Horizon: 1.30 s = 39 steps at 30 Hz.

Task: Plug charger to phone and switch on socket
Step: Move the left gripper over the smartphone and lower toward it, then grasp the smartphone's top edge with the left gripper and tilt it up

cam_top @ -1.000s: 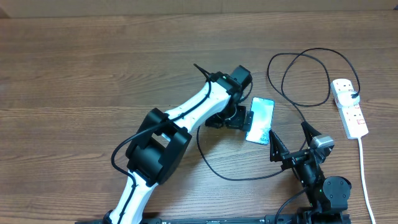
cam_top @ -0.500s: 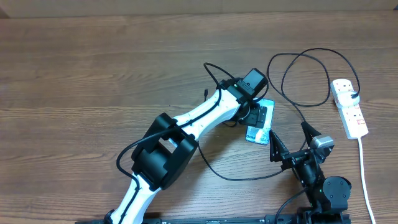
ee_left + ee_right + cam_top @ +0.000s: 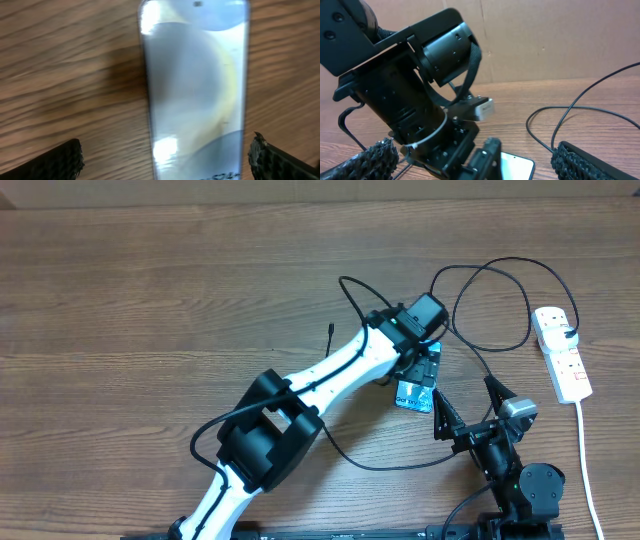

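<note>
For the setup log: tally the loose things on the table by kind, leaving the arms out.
Phone: 1
Socket: 1
Cables: 2, the charger and the white cord
Total: 4

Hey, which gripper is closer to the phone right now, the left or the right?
Left. The left gripper hangs directly over the phone, its open fingers on either side of it. The right gripper sits open just beside the phone's near end, not over it.
</note>
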Available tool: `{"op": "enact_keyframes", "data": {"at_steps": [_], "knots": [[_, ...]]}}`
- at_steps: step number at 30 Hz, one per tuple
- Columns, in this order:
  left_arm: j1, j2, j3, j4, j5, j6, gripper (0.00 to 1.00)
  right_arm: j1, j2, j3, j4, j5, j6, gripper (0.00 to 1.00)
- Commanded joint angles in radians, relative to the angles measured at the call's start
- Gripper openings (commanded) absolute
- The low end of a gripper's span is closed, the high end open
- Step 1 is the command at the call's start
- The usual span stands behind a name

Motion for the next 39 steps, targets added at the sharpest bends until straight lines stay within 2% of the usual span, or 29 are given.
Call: {"op": "enact_keyframes", "data": {"at_steps": [1, 8, 16, 31, 39], "knots": [[-0.043, 0.006, 0.023, 0.010, -0.042, -0.024, 1.00, 0.006, -0.010, -0.010, 0.005, 0.008, -0.004, 1.00], [-0.107, 0.021, 0.023, 0.048, -0.158, -0.056, 1.00, 0.006, -0.010, -0.010, 0.005, 0.008, -0.004, 1.00], [-0.125, 0.021, 0.023, 0.114, -0.160, -0.059, 1.00, 0.006, -0.010, -0.010, 0.005, 0.008, -0.004, 1.00], [-0.126, 0.024, -0.008, 0.125, -0.228, -0.103, 1.00, 0.006, -0.010, -0.010, 0.005, 0.008, -0.004, 1.00], [-0.121, 0.119, -0.008, 0.137, -0.206, -0.106, 1.00, 0.006, -0.010, -0.010, 0.006, 0.008, -0.004, 1.00]]}}
